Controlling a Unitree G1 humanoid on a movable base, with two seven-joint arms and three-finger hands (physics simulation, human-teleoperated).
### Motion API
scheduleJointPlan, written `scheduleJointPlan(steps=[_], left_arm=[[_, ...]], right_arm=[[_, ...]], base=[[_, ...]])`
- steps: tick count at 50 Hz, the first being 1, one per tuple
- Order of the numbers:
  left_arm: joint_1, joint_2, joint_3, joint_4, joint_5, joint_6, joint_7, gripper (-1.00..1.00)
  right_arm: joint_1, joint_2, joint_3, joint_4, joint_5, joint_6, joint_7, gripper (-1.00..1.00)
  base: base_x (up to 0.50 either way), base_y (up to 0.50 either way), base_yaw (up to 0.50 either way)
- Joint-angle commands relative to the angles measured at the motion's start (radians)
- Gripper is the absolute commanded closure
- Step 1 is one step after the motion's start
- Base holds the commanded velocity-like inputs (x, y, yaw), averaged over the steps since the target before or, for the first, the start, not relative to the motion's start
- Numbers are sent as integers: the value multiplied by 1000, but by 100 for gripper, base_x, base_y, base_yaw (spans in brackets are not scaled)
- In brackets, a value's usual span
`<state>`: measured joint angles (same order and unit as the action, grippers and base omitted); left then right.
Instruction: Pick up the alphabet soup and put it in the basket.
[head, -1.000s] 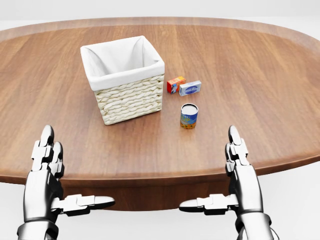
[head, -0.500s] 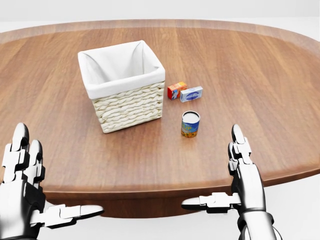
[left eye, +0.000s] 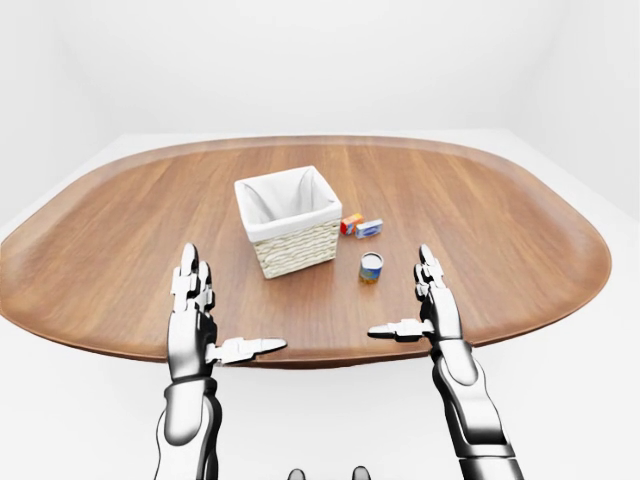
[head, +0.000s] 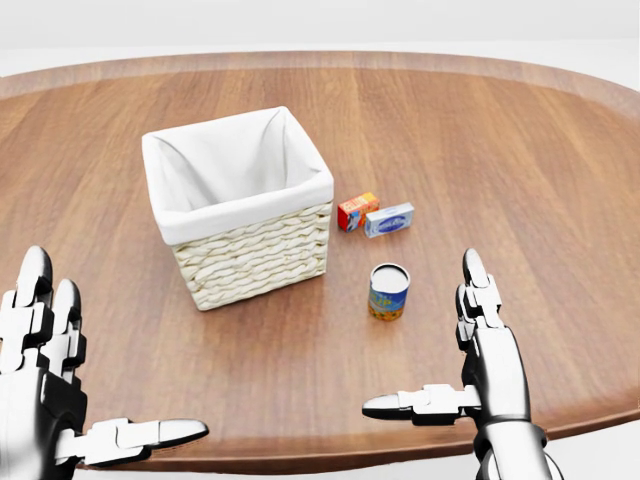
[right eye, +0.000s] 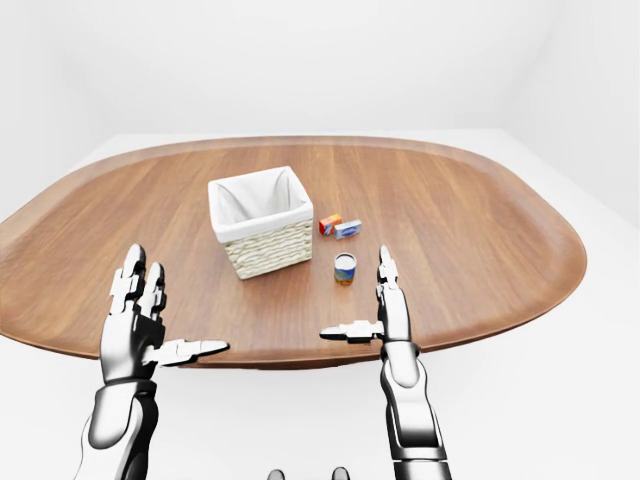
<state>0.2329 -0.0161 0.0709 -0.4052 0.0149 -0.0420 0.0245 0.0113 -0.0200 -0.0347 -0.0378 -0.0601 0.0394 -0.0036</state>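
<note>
Item 1: alphabet soup (head: 388, 291), a can standing upright on the table (head: 520, 140), long axis vertical, just right of the basket (head: 240, 205) and apart from it.

Item 2: right hand (head: 470, 375), fingers spread wide and gripping nothing, hovering at the near edge; the can is lying up and slightly left of its fingertips, nearer this hand.

Item 3: left hand (head: 50, 400), likewise splayed and empty, sitting well apart, partly cut off at the head view's left edge.

Item 4: 2 small boxes (head: 375, 215), labels too small to read.

Soup can (head: 388, 291) on table (head: 520, 170), right of basket (head: 240, 205), two boxes (head: 375, 215) above can
</note>
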Motion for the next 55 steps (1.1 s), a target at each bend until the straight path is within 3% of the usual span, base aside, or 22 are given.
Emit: scheduleJointPlan(steps=[1, 18, 30, 52, 53, 55], left_arm=[[18, -2, -13, -24, 8, 2, -1, -100], [65, -10, -10, -95, -13, -4, -11, -100], [105, -20, -10, -138, -19, -45, -5, -100], [107, -20, -14, -131, -15, -45, -3, -100], [105, -20, -18, -124, -10, -45, -1, -100], [106, -19, -19, -125, -11, -45, 0, -100]], right_arm=[[1, 1, 3, 2, -4, -4, -1, -100], [-4, 0, 4, 16, -4, -13, 1, -100], [3, 2, 7, 7, -6, -9, 2, -100], [-1, 3, 9, 24, 3, -18, 11, -100], [-1, 4, 13, 36, -2, -34, 10, -100], [-1, 4, 15, 38, -8, -36, 5, -100]], base=[[29, 0, 0], [30, 0, 0], [30, 0, 0], [28, 0, 0], [0, 0, 0], [0, 0, 0]])
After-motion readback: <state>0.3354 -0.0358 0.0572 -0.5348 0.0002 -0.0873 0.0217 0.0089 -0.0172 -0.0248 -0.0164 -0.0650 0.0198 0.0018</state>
